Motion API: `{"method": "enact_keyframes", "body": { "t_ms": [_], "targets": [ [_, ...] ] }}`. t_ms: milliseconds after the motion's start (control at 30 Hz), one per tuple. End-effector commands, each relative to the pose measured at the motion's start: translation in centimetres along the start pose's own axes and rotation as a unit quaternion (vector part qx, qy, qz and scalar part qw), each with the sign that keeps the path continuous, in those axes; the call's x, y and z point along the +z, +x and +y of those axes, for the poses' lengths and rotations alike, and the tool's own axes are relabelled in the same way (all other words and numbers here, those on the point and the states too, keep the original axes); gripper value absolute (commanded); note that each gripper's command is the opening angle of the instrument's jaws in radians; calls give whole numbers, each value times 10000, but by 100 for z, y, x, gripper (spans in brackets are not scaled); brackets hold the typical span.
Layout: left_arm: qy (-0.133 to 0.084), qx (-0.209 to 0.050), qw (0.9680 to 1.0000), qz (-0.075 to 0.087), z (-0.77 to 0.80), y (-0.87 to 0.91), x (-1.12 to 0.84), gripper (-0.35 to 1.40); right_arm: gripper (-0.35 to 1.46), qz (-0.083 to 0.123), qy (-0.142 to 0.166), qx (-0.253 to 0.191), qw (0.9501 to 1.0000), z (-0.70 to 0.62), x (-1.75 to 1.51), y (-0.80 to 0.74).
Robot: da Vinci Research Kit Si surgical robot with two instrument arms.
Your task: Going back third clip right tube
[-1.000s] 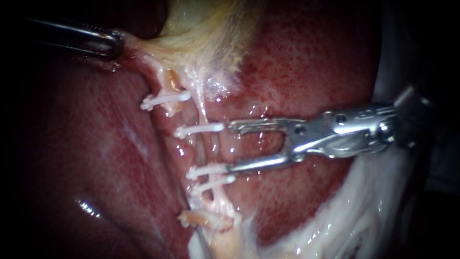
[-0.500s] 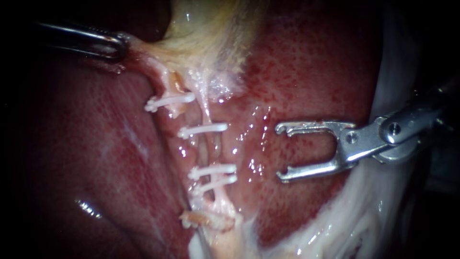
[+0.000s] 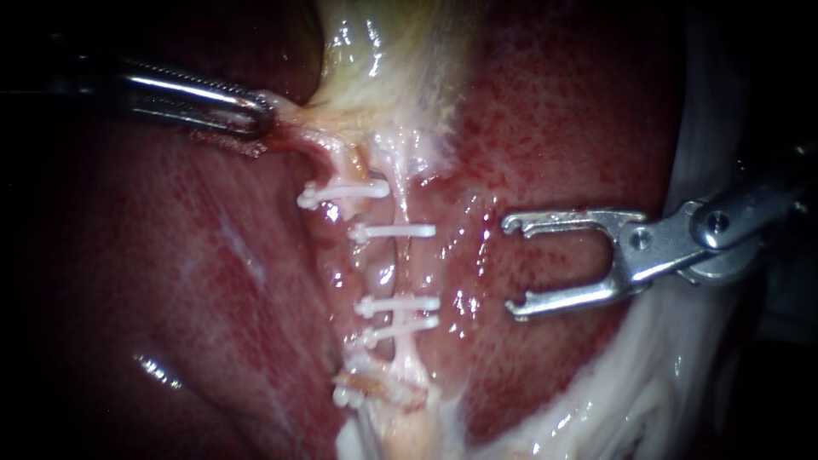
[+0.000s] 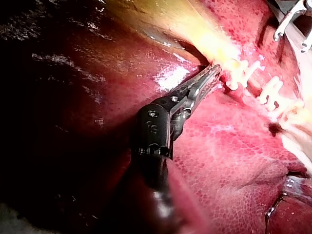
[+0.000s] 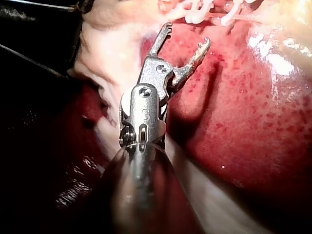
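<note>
Endoscope view: a white plastic clip (image 3: 394,230) crosses the thin pale right tube (image 3: 407,264), and two more white clips (image 3: 400,304) sit close together lower on it, all over the wet red liver (image 3: 554,111). Near them but apart, the right instrument (image 3: 514,266) holds its forked metal hand released and empty. The left instrument (image 3: 258,115) keeps its slim hand clenched on a pale tissue strand (image 3: 290,109) beneath the yellowish gallbladder (image 3: 375,60).

Right instrument (image 5: 187,34) (gaping, empty) over liver (image 5: 243,112)
</note>
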Motion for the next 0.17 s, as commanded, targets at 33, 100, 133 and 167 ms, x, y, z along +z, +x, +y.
{"method": "enact_keyframes", "body": {
  "t_ms": [33,100,133,167],
  "targets": [
    [-3,-5,10000,-2,1,1,-1,-35,50,4,11,5,10000,0,0,0],
    [-8,-7,10000,-2,2,2,-3,-35,50,8,25,6,10000,0,0,1],
    [-12,-10,10000,-3,2,3,-5,-35,50,11,37,6,10000,0,2,1],
    [-21,-15,10000,-4,3,4,-7,-35,50,13,47,6,10000,1,3,1]
  ]
}}
